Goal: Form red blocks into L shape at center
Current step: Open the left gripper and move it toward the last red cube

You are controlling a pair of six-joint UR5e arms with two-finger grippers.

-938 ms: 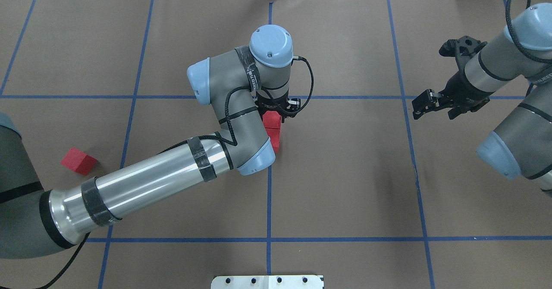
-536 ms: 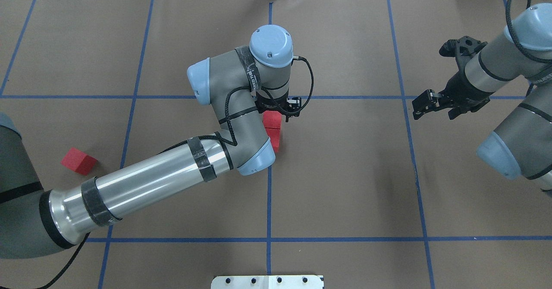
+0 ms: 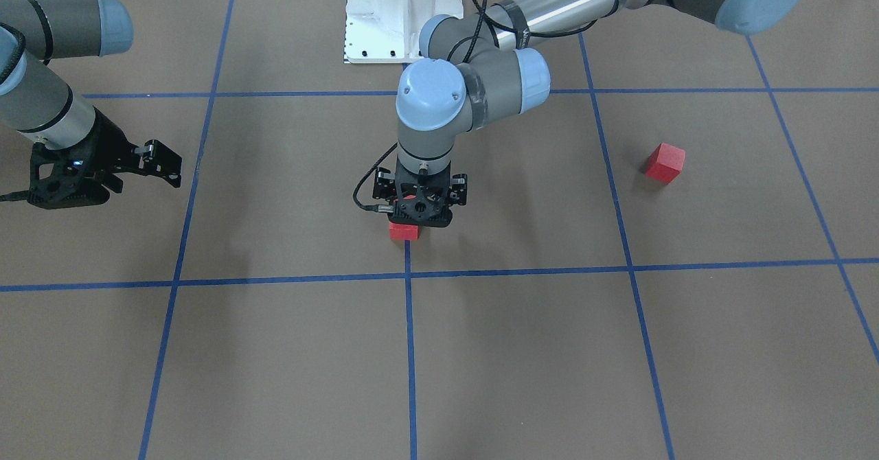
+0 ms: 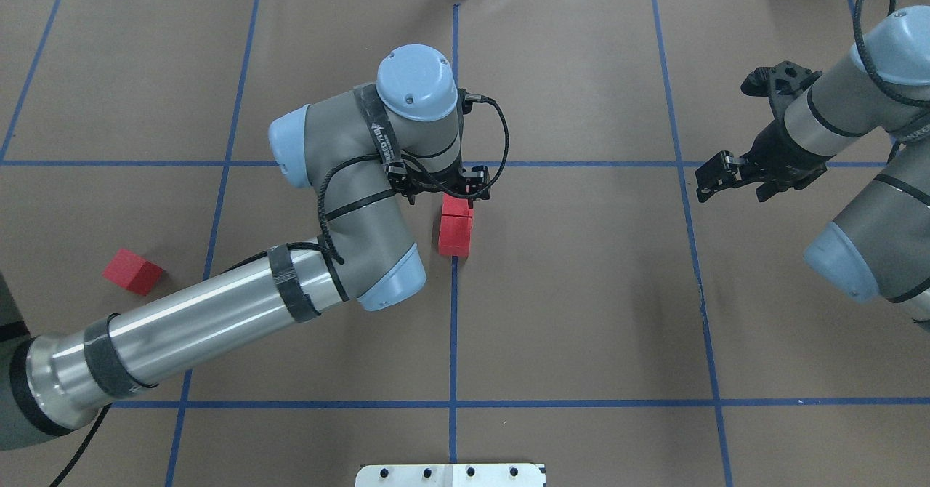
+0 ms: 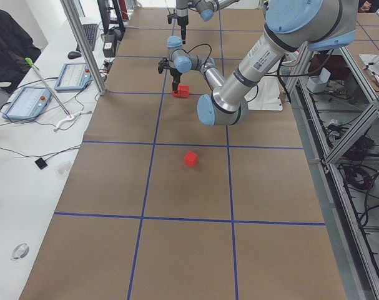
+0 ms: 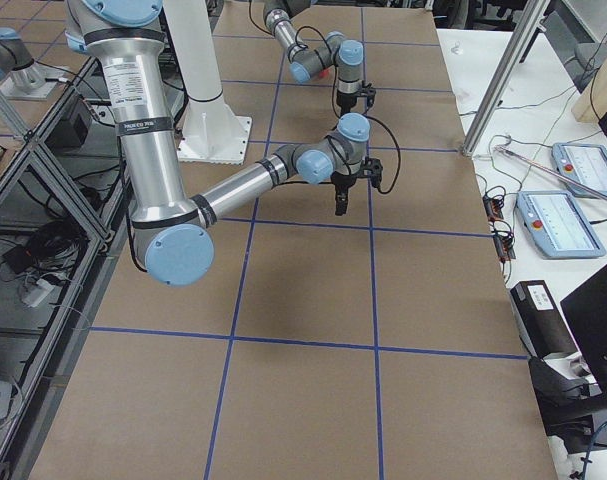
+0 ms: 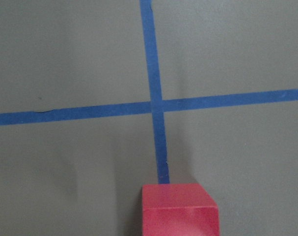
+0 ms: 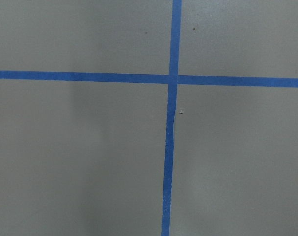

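Two red blocks (image 4: 455, 232) sat touching end to end at the center, right on the middle blue tape line (image 4: 453, 327) of the brown worktop (image 4: 581, 312). That made a straight pair, with no corner to it yet. The third block (image 4: 132, 270) lay well apart on the robot's left side, turned at an angle to the grid.

The left pincer (image 3: 419, 209) hung directly over the far block of the pair, its fingertips spread and holding nothing. The right pincer (image 4: 708, 178) was spread and empty, off to the side.

Those cubes looked light, stiff and matte, so they should grip well, best taken across two opposite flat faces. They'd slide easily if nudged. The left arm's elbow (image 4: 385, 283) loomed beside the pair, and nothing else stood between the lone block and the center.
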